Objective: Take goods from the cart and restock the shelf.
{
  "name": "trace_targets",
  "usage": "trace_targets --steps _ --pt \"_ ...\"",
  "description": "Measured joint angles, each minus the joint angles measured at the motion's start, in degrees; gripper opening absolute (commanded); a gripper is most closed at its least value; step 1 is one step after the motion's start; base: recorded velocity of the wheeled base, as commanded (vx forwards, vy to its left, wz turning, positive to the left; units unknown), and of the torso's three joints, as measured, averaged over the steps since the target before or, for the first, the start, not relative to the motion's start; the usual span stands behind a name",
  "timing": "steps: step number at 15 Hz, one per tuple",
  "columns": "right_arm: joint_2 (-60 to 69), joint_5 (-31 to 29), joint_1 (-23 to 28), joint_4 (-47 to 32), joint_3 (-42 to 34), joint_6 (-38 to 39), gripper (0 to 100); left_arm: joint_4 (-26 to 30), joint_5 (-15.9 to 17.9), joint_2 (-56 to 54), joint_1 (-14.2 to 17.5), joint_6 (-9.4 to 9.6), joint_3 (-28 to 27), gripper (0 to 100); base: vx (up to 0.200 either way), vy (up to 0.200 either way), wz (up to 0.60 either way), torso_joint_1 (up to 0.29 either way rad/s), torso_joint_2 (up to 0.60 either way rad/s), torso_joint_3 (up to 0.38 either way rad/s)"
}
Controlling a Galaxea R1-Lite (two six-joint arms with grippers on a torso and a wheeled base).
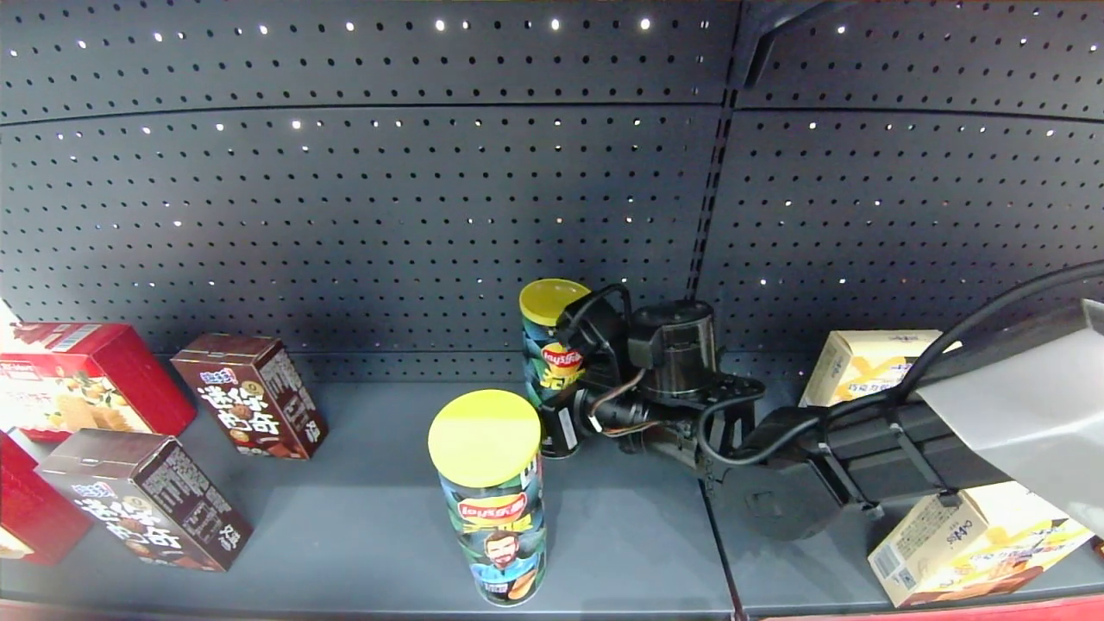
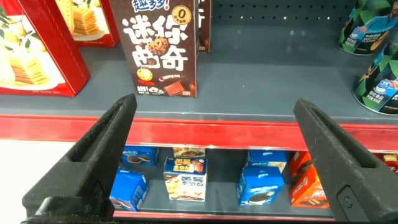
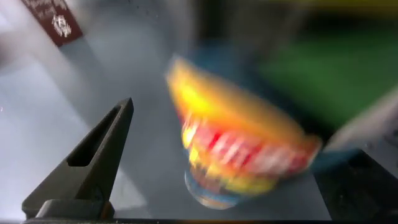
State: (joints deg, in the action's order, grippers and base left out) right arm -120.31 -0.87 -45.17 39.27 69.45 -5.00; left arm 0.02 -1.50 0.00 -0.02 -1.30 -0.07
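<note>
Two chip cans with yellow lids stand upright on the grey shelf board (image 1: pixel 362 517). One can (image 1: pixel 493 500) is near the front edge, the other (image 1: pixel 545 345) further back by the pegboard. My right gripper (image 1: pixel 576 373) is at the rear can's right side; the right wrist view has that can (image 3: pixel 239 149) between the spread fingers (image 3: pixel 93 168), with a gap on at least one side. My left gripper (image 2: pixel 216 102) hangs open with nothing in it, in front of the shelf's red front edge (image 2: pixel 205 132). Both cans (image 2: pixel 379 81) appear at the edge of the left wrist view.
Two brown cookie boxes (image 1: pixel 250 392) (image 1: pixel 151 496) and red boxes (image 1: pixel 78 379) stand on the shelf's left part. Pale yellow boxes (image 1: pixel 862 362) (image 1: pixel 975 543) sit on the right, beside my right arm. Blue boxes (image 2: pixel 255 183) line the shelf below. Bare board lies between the brown boxes and the cans.
</note>
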Motion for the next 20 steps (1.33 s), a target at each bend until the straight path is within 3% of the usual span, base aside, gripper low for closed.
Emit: trace_targets --steps 9,11,20 --pt "11.13 -1.54 1.15 0.88 -18.1 -3.58 100 -0.02 -0.02 0.0 -0.05 0.0 0.02 100 0.0 0.0 0.0 0.0 0.0 0.0" --pt "12.07 -4.61 1.6 0.88 -18.71 -3.07 100 -0.02 -0.02 0.0 0.0 0.0 0.02 100 0.0 0.0 0.0 0.0 0.0 0.0" --pt "18.52 -7.97 3.33 -2.32 -18.3 -1.38 100 -0.02 -0.05 0.0 0.0 0.0 -0.02 100 0.0 0.0 0.0 0.0 0.0 0.0"
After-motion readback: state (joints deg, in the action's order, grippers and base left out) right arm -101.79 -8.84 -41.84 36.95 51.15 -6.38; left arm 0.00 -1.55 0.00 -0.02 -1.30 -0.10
